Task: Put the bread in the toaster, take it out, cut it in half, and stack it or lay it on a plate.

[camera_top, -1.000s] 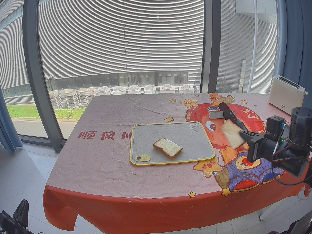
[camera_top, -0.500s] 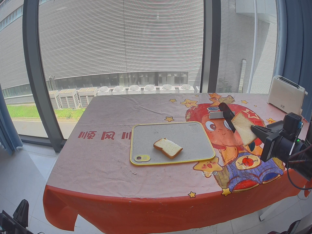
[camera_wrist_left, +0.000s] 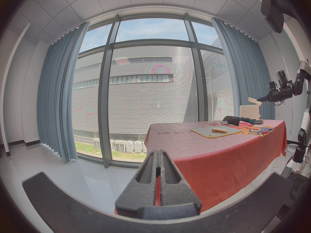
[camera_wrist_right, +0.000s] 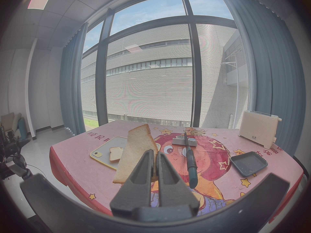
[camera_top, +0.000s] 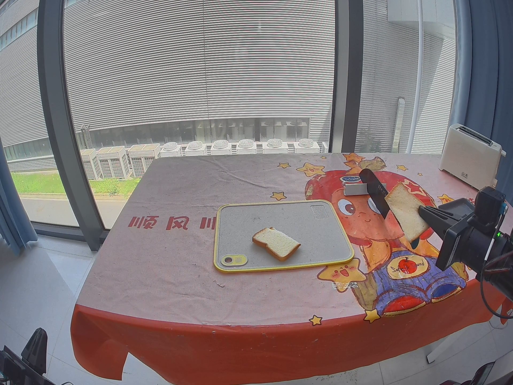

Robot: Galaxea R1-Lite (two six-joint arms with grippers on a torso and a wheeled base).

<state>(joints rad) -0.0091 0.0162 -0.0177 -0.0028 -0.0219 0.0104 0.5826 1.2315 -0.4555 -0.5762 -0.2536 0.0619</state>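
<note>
My right gripper point(camera_top: 427, 214) point(camera_wrist_right: 155, 160) is shut on a slice of bread point(camera_top: 406, 210) point(camera_wrist_right: 133, 152), held tilted in the air above the table's right side. A second slice of bread point(camera_top: 276, 243) point(camera_wrist_right: 115, 153) lies on the grey cutting board point(camera_top: 299, 221) at the table's middle. The cream toaster point(camera_top: 470, 155) point(camera_wrist_right: 258, 128) stands at the far right corner, well beyond the held slice. A dark square plate point(camera_wrist_right: 248, 162) lies in front of the toaster. My left gripper point(camera_wrist_left: 157, 174) hangs shut and empty, low and away from the table.
A black-bladed knife point(camera_top: 375, 187) point(camera_wrist_right: 190, 160) rests on a small silver holder point(camera_top: 355, 189), between the board and the toaster. A pink printed cloth point(camera_top: 176, 274) covers the table. Large windows rise right behind the table's far edge.
My right gripper has carried the held bread slice up and to the right, toward the toaster side. The slice on the board and the left arm have not moved.
</note>
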